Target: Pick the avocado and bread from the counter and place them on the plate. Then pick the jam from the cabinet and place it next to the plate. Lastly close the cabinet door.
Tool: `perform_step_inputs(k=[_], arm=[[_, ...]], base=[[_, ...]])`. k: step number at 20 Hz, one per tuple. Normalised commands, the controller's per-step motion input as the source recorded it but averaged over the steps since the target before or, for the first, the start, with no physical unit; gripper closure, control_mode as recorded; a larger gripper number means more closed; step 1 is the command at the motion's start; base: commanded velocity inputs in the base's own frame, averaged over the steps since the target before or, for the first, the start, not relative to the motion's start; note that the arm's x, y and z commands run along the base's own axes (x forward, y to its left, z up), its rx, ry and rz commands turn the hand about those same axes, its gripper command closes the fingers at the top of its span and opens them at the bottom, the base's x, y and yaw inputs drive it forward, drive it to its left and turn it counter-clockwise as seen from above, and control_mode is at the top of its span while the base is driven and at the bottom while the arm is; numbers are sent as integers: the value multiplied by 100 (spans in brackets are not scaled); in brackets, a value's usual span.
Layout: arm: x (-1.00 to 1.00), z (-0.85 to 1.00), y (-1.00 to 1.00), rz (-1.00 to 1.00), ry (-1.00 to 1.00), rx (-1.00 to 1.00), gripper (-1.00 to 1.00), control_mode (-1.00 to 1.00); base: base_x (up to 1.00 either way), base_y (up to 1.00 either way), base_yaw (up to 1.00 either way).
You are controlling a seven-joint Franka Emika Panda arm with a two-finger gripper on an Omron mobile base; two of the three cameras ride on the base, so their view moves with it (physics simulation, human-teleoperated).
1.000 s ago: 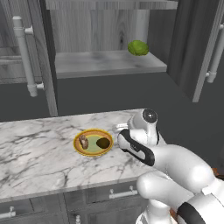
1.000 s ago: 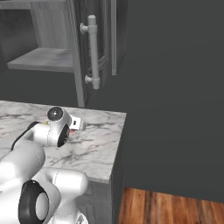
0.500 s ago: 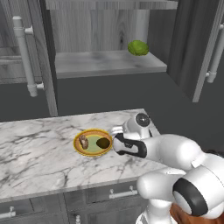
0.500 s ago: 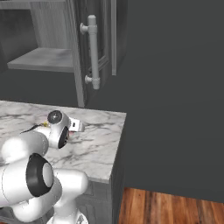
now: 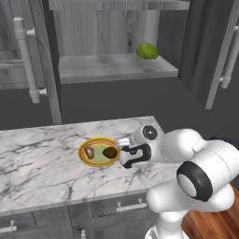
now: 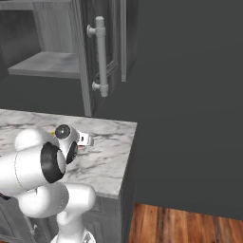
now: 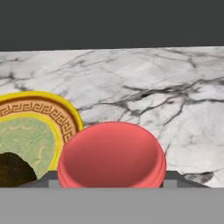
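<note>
The plate (image 5: 95, 162), yellow-rimmed with a pale green centre, lies on the white marble counter (image 5: 42, 163). On it sit the brown bread (image 5: 88, 151) and the dark avocado (image 5: 110, 152). My gripper (image 5: 127, 156) hangs low just right of the plate, shut on the jam (image 7: 111, 153). The jar's red lid sits between the finger tips in the hand view. There the plate rim (image 7: 65, 118) lies close to the jam's left and the avocado (image 7: 15, 170) shows at the lower left. Whether the jar touches the counter (image 7: 153, 78) I cannot tell.
The cabinet above stands open, its left door (image 5: 44, 60) and right door (image 5: 210, 51) swung outward with long silver handles. A bright green round lump (image 5: 147, 50) rests on the cabinet shelf (image 5: 107, 67). The counter ends at its right edge (image 6: 130, 142), close to the gripper.
The arm's elbow has risen. The hand with the jam has sunk slightly toward the counter beside the plate. Plate, bread and avocado have not moved.
</note>
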Motion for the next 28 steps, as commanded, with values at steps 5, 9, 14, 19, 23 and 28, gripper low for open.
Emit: perform_step_inputs(k=[5, 9, 14, 19, 23, 28], arm=[[0, -53, -29, 0, -5, 1, 100, -100], [0, -60, -4, 0, -6, 0, 100, -100], [0, -62, 0, 0, -7, 0, -100, -100], [0, -58, -2, 0, -6, 0, -100, -100], [0, -13, -1, 0, -1, 0, -100, -100], [-34, 0, 0, 0, 0, 0, -100, -100]], base=[[0, 0, 0], [0, 0, 0], [0, 0, 0], [0, 0, 0], [0, 0, 0], [0, 0, 0]])
